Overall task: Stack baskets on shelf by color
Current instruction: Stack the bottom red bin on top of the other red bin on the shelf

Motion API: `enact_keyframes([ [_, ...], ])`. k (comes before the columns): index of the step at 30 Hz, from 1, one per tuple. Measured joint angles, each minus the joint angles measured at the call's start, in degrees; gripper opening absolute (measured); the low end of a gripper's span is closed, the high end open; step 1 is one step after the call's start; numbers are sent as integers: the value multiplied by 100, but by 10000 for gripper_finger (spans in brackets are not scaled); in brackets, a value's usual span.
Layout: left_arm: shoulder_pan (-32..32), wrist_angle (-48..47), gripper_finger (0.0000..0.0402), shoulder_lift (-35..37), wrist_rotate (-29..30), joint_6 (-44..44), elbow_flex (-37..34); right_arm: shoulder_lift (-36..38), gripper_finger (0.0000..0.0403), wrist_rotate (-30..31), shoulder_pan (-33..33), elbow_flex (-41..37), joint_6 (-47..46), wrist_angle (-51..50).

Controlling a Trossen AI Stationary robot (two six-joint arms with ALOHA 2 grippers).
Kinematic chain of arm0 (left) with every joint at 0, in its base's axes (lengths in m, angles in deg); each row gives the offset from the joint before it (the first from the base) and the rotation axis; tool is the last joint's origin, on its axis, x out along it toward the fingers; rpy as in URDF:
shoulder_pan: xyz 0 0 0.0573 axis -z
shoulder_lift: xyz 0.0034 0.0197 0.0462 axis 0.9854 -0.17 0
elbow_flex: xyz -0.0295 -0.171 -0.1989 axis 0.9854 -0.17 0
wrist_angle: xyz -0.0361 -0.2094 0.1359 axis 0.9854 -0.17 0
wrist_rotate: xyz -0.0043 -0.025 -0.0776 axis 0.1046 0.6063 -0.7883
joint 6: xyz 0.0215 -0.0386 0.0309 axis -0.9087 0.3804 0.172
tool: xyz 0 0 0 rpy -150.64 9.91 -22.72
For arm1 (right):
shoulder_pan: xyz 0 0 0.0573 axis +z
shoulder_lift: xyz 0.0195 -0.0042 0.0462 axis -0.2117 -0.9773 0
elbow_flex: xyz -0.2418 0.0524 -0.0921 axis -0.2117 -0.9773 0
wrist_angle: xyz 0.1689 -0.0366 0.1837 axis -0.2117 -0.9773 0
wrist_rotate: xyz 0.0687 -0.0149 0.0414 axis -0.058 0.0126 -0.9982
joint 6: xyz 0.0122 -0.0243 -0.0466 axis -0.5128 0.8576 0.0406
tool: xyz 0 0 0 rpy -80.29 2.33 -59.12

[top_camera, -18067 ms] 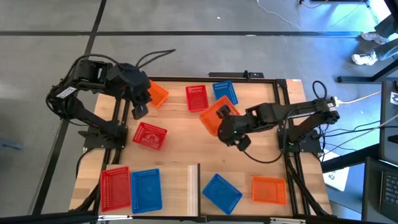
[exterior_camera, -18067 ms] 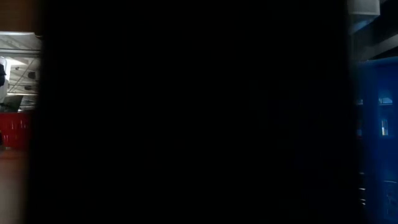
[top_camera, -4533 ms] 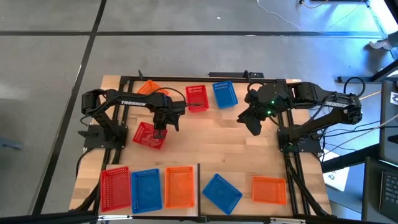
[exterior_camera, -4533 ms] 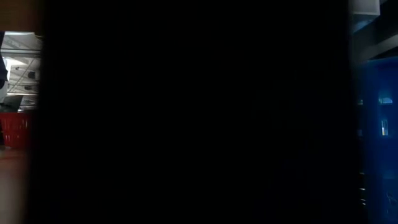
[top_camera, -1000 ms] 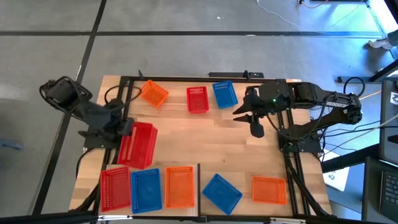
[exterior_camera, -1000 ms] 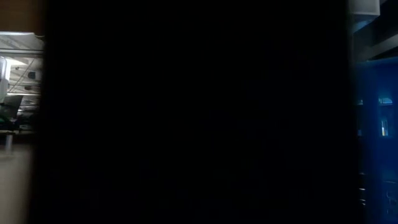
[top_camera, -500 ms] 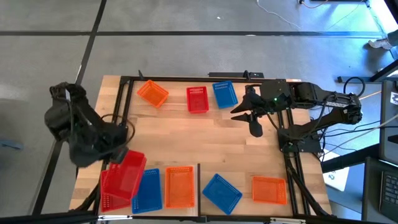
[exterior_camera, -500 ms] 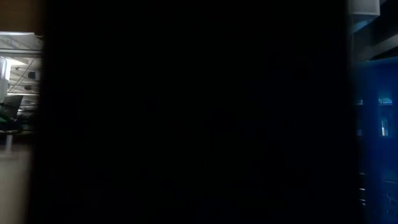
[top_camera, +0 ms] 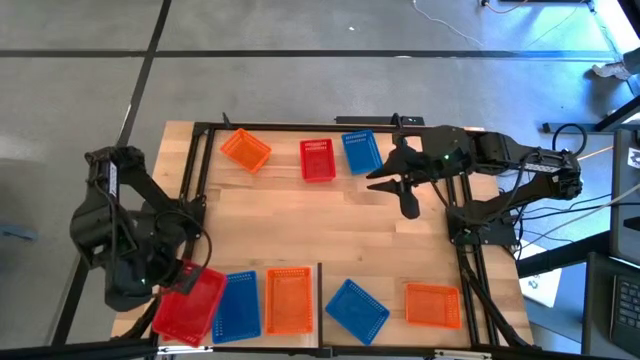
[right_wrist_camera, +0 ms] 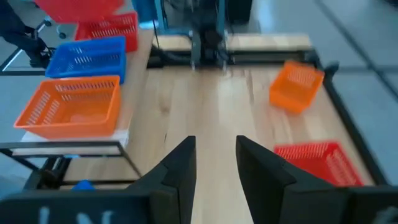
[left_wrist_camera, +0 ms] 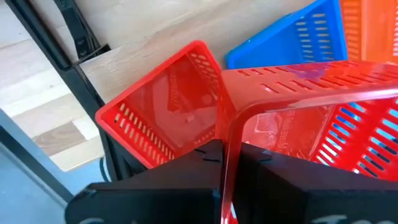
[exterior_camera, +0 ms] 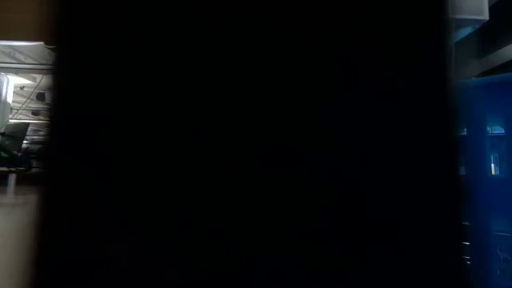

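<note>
My left gripper point(left_wrist_camera: 225, 163) is clamped tight on the rim of a red basket point(top_camera: 192, 302), holding it tilted over the near left corner of the table, above the red basket point(left_wrist_camera: 163, 106) that already sits at the left end of the pale plywood shelf point(top_camera: 314, 272). Beside that one on the shelf stand a blue basket point(top_camera: 236, 305) and an orange basket point(top_camera: 289, 301), side by side.

My right gripper point(top_camera: 400, 186) hovers over the far right part of the table with its fingers point(right_wrist_camera: 180, 168) spread and nothing between them, just beside a blue basket point(top_camera: 361, 152).

Along the far edge also lie a red basket point(top_camera: 317, 159) and an orange basket point(top_camera: 245, 150). Near the front right lie a skewed blue basket point(top_camera: 355, 309) and an orange basket point(top_camera: 432, 304).
</note>
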Motion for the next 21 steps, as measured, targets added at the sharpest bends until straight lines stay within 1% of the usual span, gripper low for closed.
enact_keyframes([
  [3, -2, -2, 0, 2, 8, 4, 0, -27, 113, -288, 82, 0, 344, 248],
  [5, 0, -2, 0, 2, 0, 6, 0, -54, 113, -374, 163, 0, 476, 400],
  [7, 0, -2, 0, -3, -25, 5, 0, -78, 113, -391, 223, 0, 579, 474],
  [10, 27, 3, 0, -12, -365, 7, -36, -159, 113, -383, 274, 0, 605, 471],
  [12, 98, -12, 0, -12, -482, 77, -112, -225, 113, -379, 278, 0, 604, 469],
  [18, 258, -10, 0, -12, -622, 112, -410, -470, 113, -379, 278, 0, 602, 471],
  [21, 259, -4, 0, -5, -643, 115, -448, -595, 113, -379, 278, 0, 602, 545],
])
